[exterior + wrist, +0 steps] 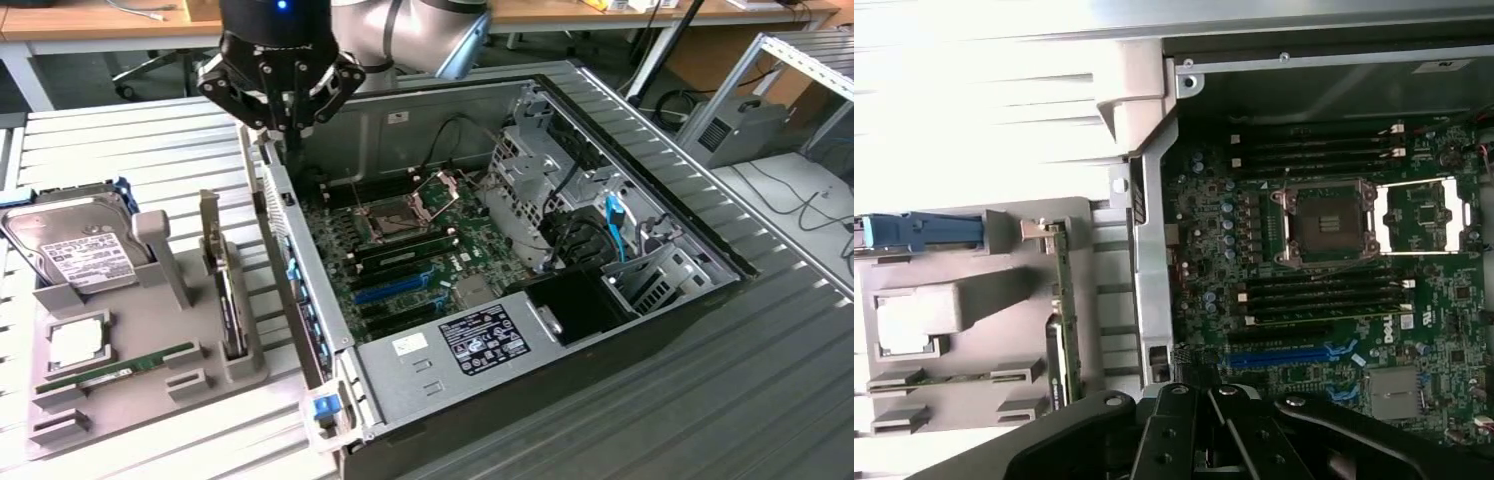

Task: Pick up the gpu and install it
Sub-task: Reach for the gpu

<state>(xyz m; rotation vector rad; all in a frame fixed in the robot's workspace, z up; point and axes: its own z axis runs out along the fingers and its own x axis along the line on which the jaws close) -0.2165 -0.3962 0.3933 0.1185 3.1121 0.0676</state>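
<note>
The gpu (230, 300) stands on edge in a slot of the grey holder tray (134, 400), its pale metal bracket pointing up at the far end. In the wrist view the gpu (1061, 320) shows as a thin edge beside the case wall. My gripper (280, 132) hangs shut and holds nothing above the far end of the open PC case's wall (287, 230), to the right of the gpu. The wrist view has the gripper (1204, 395) over the motherboard edge, close to the blue expansion slot (1284, 355).
On the holder tray lie a silver hard drive (80, 250), a square CPU (78, 340) and a green RAM stick (114, 368). The open case holds the motherboard (400, 250), an open CPU socket (407, 212) and a drive cage (534, 170) with cables.
</note>
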